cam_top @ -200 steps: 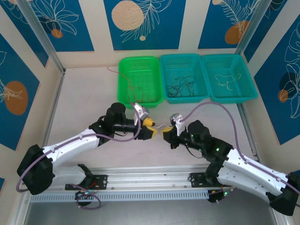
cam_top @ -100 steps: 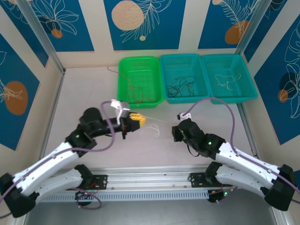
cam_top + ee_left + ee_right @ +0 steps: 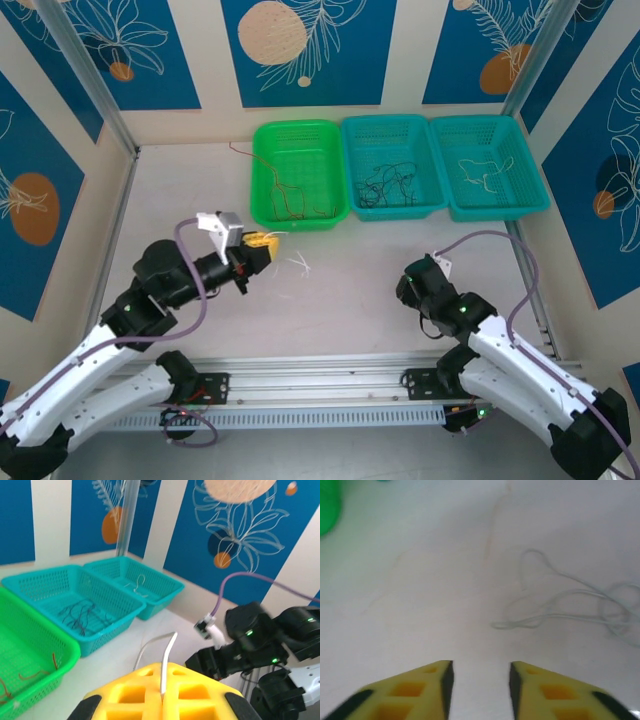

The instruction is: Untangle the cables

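A robot test cell in a lab.
Aluminium posts framed a pale table, blue leaf-printed panels walled it in, and three plastic baskets lined its far edge.

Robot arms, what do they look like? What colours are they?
Both the left arm and the right arm have white shells and black joints. A purple cable loops along each one. The jaws are chunky yellow blocks with square holes. Tiny green lights glow on the right arm.
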Available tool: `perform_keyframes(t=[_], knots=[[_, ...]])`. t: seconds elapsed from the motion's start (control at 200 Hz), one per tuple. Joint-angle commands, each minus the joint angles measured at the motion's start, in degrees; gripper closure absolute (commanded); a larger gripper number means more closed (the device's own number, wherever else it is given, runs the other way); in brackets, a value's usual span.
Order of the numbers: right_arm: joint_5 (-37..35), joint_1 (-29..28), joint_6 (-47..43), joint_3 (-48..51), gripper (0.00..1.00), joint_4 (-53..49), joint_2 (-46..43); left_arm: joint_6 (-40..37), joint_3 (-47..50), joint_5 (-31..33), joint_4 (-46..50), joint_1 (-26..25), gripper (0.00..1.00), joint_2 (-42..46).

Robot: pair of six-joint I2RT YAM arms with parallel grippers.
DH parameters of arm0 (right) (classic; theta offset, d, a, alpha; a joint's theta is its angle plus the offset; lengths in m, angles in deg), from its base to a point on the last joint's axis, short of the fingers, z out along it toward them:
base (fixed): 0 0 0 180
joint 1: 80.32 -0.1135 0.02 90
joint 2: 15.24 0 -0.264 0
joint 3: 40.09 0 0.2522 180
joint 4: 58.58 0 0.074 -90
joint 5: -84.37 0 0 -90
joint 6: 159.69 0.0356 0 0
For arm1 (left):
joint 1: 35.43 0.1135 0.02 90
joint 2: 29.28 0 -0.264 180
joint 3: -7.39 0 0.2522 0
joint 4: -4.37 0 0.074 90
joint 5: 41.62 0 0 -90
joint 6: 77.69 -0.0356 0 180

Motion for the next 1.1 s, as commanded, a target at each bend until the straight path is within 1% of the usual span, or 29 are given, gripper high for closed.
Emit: perform_keyframes(t=[0.0, 0.095, 0.28, 0.325, 0.38, 0.425, 0.455, 0.465, 0.47, 0.5, 0.56, 0.605, 0.695, 0.82, 0.84, 0.87, 0.9, 0.925, 1.0, 1.095], knots=[[6.7, 0.6, -1.3, -2.2, 0.37, 0.9, -3.0, 0.7, 1.4, 1.1, 0.7, 0.1, 1.00, -0.9], [7.4, 1.3, -0.6, -6.5, 0.35, -3.7, -3.9, 1.3, 2.5, 0.4, -0.3, 0.1, 1.00, -1.8], [16.1, 1.9, -2.1, -13.8, 0.35, -4.3, -1.3, 4.8, 6.4, -5.9, -7.4, 0.1, 1.00, -7.1], [17.0, 1.9, -3.2, -15.2, 0.35, -4.5, -0.1, 5.5, 7.1, -6.7, -8.7, 0.1, 1.00, -9.2], [15.1, 1.9, -3.1, -16.8, 0.35, -6.9, 2.0, 6.2, 7.7, -7.4, -10.0, 0.1, 1.00, -11.6], [9.7, 2.1, -0.7, -18.3, 0.35, -11.6, 4.1, 6.5, 8.3, -7.9, -11.3, 0.1, 1.00, -13.3], [5.6, 2.5, 3.0, -19.6, 0.35, -16.0, 5.5, 6.7, 8.6, -7.9, -12.0, 0.1, 1.00, -14.1], [5.3, 2.7, 3.7, -19.9, 0.35, -16.8, 5.9, 6.7, 8.8, -7.9, -12.2, 0.1, 1.00, -14.3], [4.0, 3.1, 4.8, -20.3, 0.35, -17.9, 6.5, 6.8, 8.8, -8.0, -12.3, 0.1, 1.00, -14.5], [2.0, 4.6, 7.3, -21.5, 0.34, -21.7, 8.3, 6.8, 9.0, -8.1, -12.8, 0.1, 1.00, -15.1], [1.0, 8.7, 10.5, -22.5, 0.32, -26.2, 11.3, 6.9, 9.3, -8.3, -13.1, 0.1, 1.00, -16.0], [3.6, 12.3, 11.5, -21.9, 0.21, -26.7, 13.9, 7.0, 9.6, -8.5, -13.5, 0.1, 1.00, -16.4], [10.5, 19.5, 10.8, -19.0, 0.17, -23.7, 17.5, 7.0, 10.5, -9.6, -14.1, 0.0, 1.00, -16.9], [17.3, 27.9, 9.8, -13.9, 0.11, -17.9, 20.5, 5.8, 11.5, -13.5, -13.8, -0.1, 1.00, -17.2], [18.2, 29.3, 9.6, -13.2, 0.06, -16.9, 21.1, 5.6, 11.7, -14.3, -13.8, -0.2, 1.00, -17.2], [19.5, 31.2, 9.2, -12.2, 0.02, -15.3, 22.0, 5.3, 12.0, -15.7, -13.9, -0.2, 1.00, -17.2], [20.9, 33.1, 8.7, -11.4, 0.00, -13.7, 23.2, 5.1, 12.4, -17.1, -13.9, -0.2, 1.00, -17.3], [22.6, 34.5, 8.0, -11.0, 0.00, -12.5, 24.3, 4.8, 12.6, -18.1, -13.9, -0.3, 1.00, -17.4], [25.5, 37.0, 6.4, -10.9, 0.00, -10.6, 28.3, 4.4, 12.9, -20.0, -13.4, -0.6, 1.00, -17.3], [26.7, 37.8, 4.5, -11.7, 0.00, -8.6, 33.2, 4.1, 13.7, -19.8, -13.2, -0.9, 1.00, -16.7]])
